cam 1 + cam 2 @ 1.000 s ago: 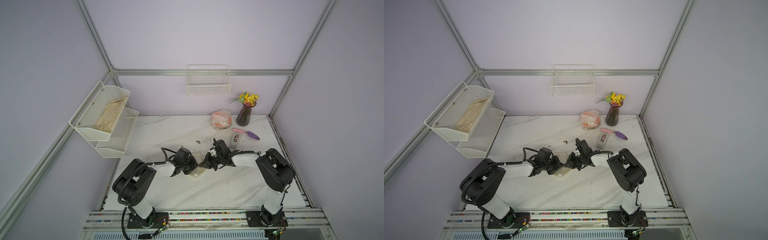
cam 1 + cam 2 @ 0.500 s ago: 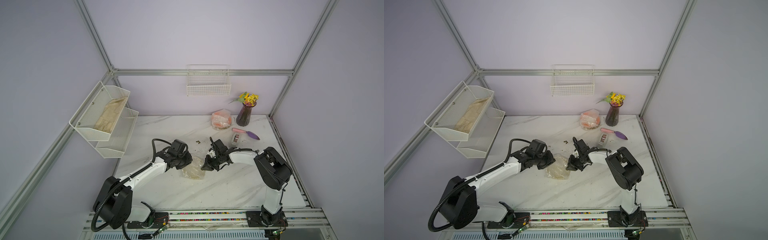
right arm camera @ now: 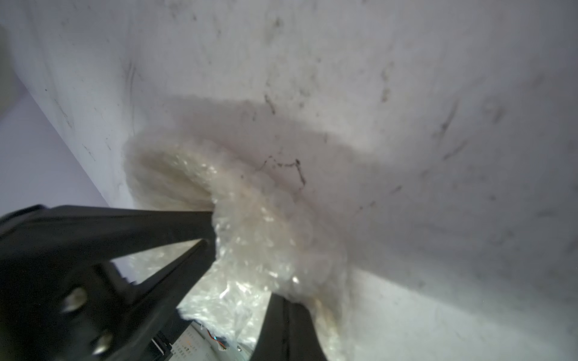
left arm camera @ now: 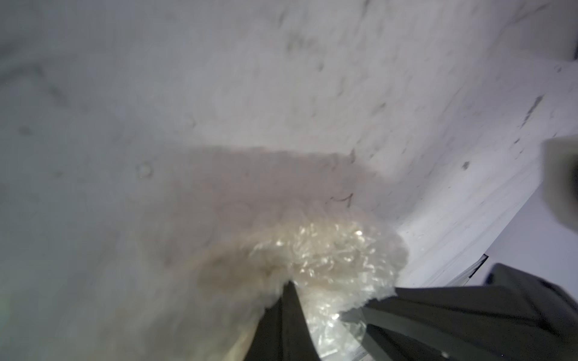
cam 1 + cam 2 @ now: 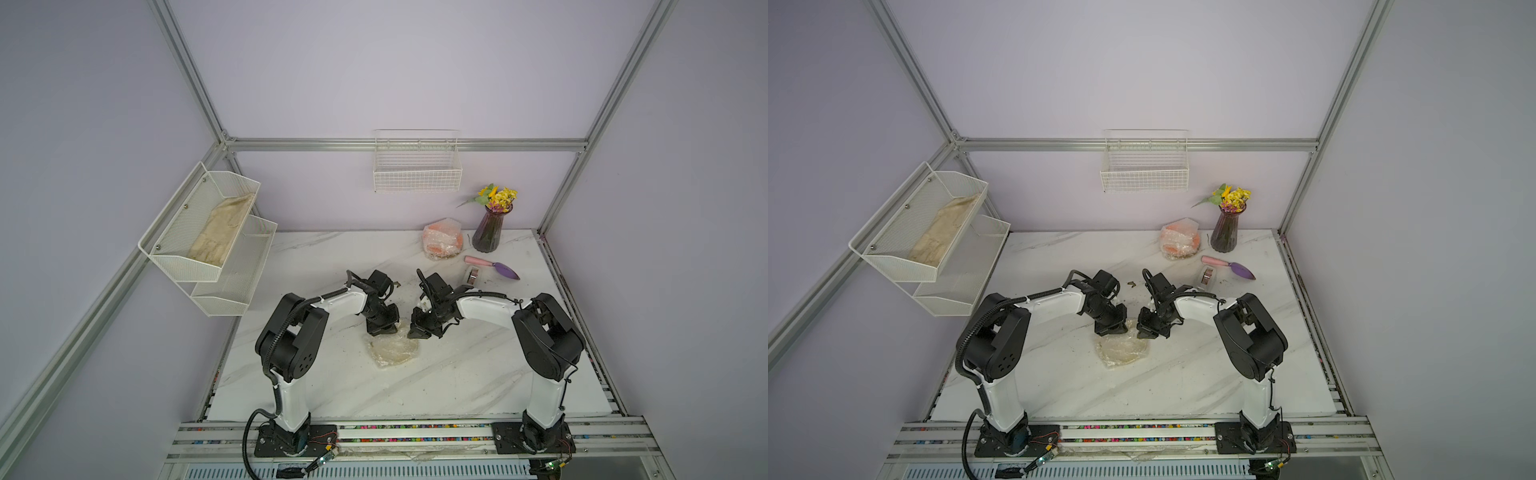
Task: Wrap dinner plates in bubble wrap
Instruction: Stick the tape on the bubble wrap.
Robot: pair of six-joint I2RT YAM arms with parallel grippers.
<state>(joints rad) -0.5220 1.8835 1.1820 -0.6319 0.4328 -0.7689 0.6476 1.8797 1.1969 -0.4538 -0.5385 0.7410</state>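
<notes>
Mid-table lies a bundle of bubble wrap, and a pale cream dinner plate shows faintly through it. My left gripper is at the bundle's far left edge. In the left wrist view it is shut on crinkled wrap. My right gripper is at the far right edge. The right wrist view shows it shut on a fold of the wrap. A wrapped orange plate leans at the back.
A grey tape dispenser and a pink-handled purple trowel lie behind my right arm. A vase of flowers stands at the back right. A wire shelf with a beige cloth hangs on the left, a wire basket on the back wall.
My left arm stretched out to the left, off the bundle, then folded back and shut on its far left edge again. The right gripper kept its hold on the wrap.
</notes>
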